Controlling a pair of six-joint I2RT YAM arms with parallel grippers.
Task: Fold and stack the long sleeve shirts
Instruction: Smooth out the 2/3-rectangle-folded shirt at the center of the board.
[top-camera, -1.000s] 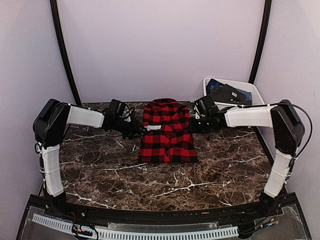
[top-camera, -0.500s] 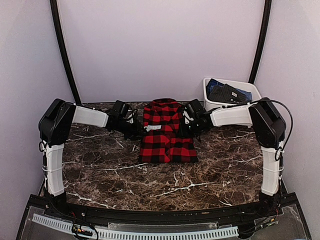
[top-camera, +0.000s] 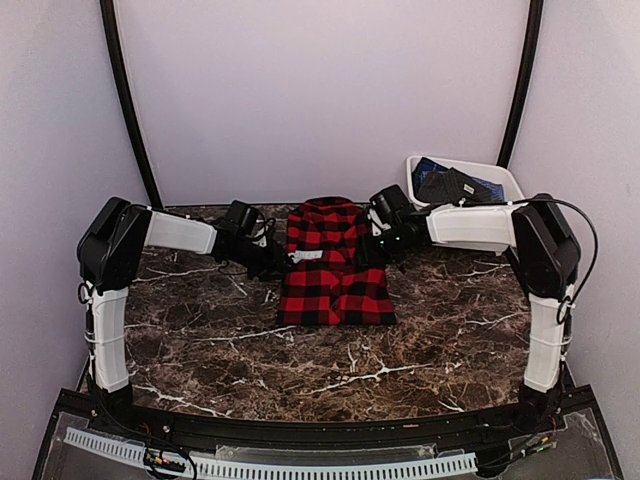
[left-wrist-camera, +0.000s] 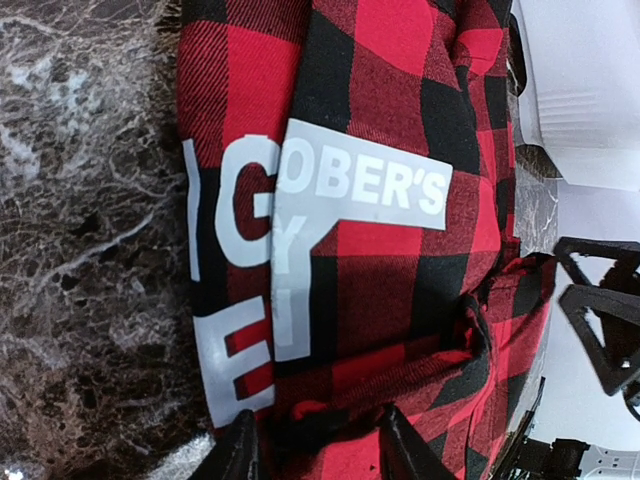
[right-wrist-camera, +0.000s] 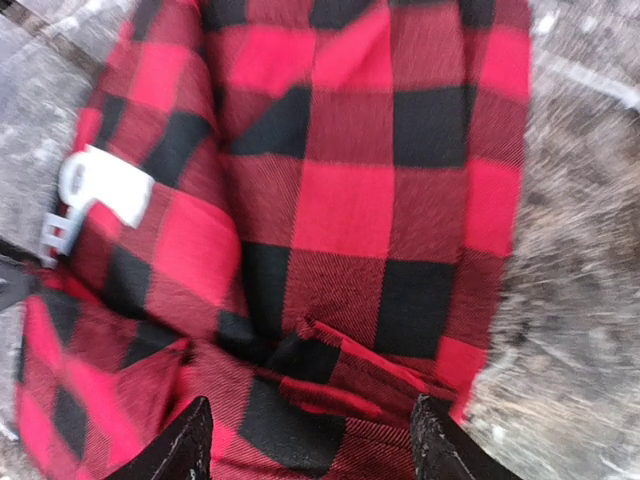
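Observation:
One long sleeve shirt (top-camera: 335, 268), red-and-black check flannel, lies folded at the back middle of the marble table (top-camera: 300, 360). A white label with lettering (left-wrist-camera: 300, 230) shows on its left half. My left gripper (top-camera: 272, 258) sits at the shirt's left edge. In the left wrist view the shirt (left-wrist-camera: 390, 130) fills the frame and that gripper (left-wrist-camera: 322, 452) is part open around a bunched fold of it. My right gripper (top-camera: 380, 238) hovers at the shirt's upper right edge. Seen from the right wrist, it (right-wrist-camera: 315, 440) stands part open over a loose ridge of the shirt (right-wrist-camera: 345, 205).
A white plastic tub (top-camera: 508, 178) at the back right holds dark folded garments (top-camera: 455, 187). Curved black poles and lilac walls close in the back and sides. Bare marble stretches in front of the shirt.
The right arm swung left onto the shirt's right edge, then shifted a little toward the back, and its jaws spread wider. The left gripper and the shirt stayed put.

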